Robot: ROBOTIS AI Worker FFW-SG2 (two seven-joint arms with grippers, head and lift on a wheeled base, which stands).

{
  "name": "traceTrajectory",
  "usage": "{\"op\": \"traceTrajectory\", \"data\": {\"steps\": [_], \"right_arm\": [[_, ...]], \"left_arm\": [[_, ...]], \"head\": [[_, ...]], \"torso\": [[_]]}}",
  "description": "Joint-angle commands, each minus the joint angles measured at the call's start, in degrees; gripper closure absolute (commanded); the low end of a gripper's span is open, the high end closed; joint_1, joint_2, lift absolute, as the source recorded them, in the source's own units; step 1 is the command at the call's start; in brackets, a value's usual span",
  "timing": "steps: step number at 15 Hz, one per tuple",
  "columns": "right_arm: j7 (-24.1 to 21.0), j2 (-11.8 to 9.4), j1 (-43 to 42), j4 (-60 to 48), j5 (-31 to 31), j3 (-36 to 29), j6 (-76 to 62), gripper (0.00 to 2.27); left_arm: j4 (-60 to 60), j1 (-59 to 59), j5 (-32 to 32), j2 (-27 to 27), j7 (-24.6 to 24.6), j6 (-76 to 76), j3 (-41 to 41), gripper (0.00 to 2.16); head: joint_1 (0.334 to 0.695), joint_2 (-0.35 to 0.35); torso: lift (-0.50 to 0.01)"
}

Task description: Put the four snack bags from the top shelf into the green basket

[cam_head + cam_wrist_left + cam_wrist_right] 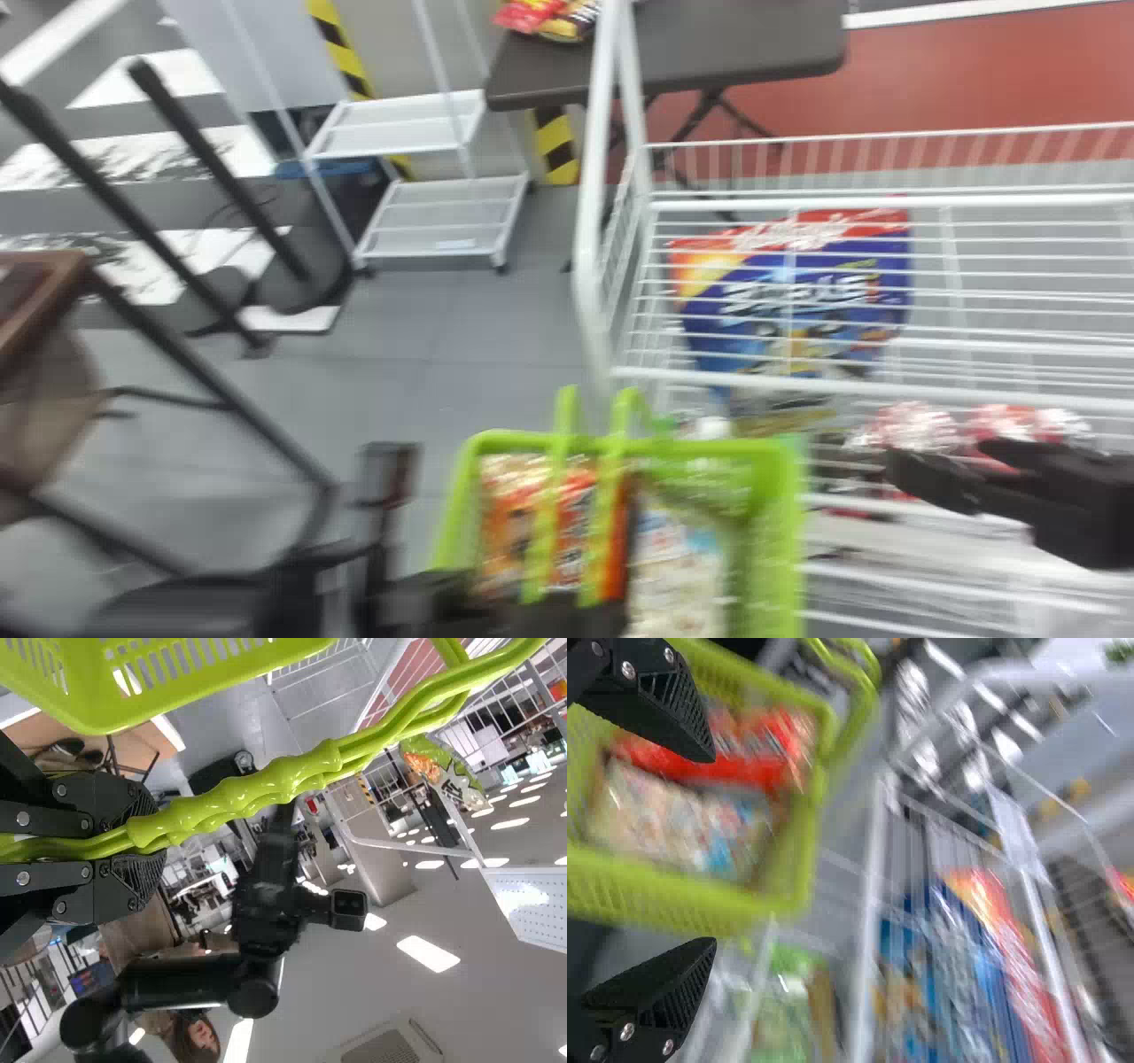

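Note:
The green basket [780,532] stands at the bottom centre of the head view, with an orange-red snack bag [576,532] and a whitish one [678,567] inside. At its near side, my left gripper [554,613] holds the handles; in the left wrist view the same left gripper [133,842] is shut on the green handles [257,788]. My right gripper [939,456] is right of the basket, over the rack. From the right wrist, the right gripper [713,850] has its fingers wide apart with nothing gripped, the basket [664,899] and its bags beyond them.
A white wire rack [886,385] spans the right side, with a blue cereal box [788,310] visible through its bars and red-silver packs [917,427] lower down. A green bag [434,766] shows by white rack bars. Behind are a dark table [709,44] and white cart [443,221].

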Motion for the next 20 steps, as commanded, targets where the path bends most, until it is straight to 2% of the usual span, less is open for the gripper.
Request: {"op": "traceTrajectory", "data": {"steps": [1, 2, 3, 5, 10, 15, 16, 18, 19, 20], "right_arm": [[-1.5, 0.3, -5.7, 5.5, 7.0, -2.3, -6.0, 0.06], [-2.8, 0.3, -8.6, 9.0, 10.4, -2.3, -10.8, 0.06], [-3.9, 0.3, -10.9, 12.4, 12.4, -2.3, -14.5, 0.06], [-6.1, 0.4, -16.0, 21.4, 15.3, -2.5, -24.3, 0.06], [-9.3, 0.4, -28.2, 39.8, 21.6, -5.9, -32.4, 0.06], [-15.3, 0.3, -33.3, 47.8, 26.8, -6.9, -35.7, 0.07], [-16.2, 0.3, -34.3, 49.3, 28.6, -6.8, -35.2, 0.13], [-16.4, 0.4, -36.0, 50.7, 30.7, -6.4, -31.0, 0.59], [-16.4, 0.4, -36.1, 50.7, 30.7, -6.4, -30.3, 1.14], [-16.8, 0.7, -36.0, 50.7, 30.7, -6.4, -30.3, 1.86]], "left_arm": [[-0.1, 0.0, 0.1, 0.0, -0.6, 0.0, -0.1, 2.15], [-0.1, 0.0, 0.1, 0.0, -0.6, 0.0, -0.1, 2.15], [-0.1, 0.2, 0.1, 0.0, -0.6, 0.0, -0.1, 2.15], [0.0, 0.4, 0.2, -0.1, -0.6, -0.2, 0.2, 2.15], [0.0, 0.8, 0.3, -0.2, -0.6, -0.2, 0.6, 2.15], [0.3, 0.9, 0.3, -0.1, -0.6, -0.4, 1.3, 2.15], [0.3, 1.0, 0.3, -0.1, -0.6, -0.5, 1.3, 2.15], [0.4, 1.0, 0.4, -0.1, -0.6, -0.7, 1.3, 2.15], [0.4, 1.1, 0.4, 0.0, -0.6, -0.7, 1.3, 2.15], [0.4, 1.1, 0.4, 0.0, -0.6, -0.7, 1.3, 2.15]], "head": [[0.695, 0.073], [0.695, 0.023], [0.695, -0.061], [0.695, -0.120], [0.695, -0.207], [0.695, -0.268], [0.695, -0.278], [0.695, -0.297], [0.695, -0.301], [0.695, -0.304]], "torso": [[0.000], [0.000], [0.000], [0.000], [0.000], [0.000], [0.000], [0.000], [0.000], [0.000]]}}
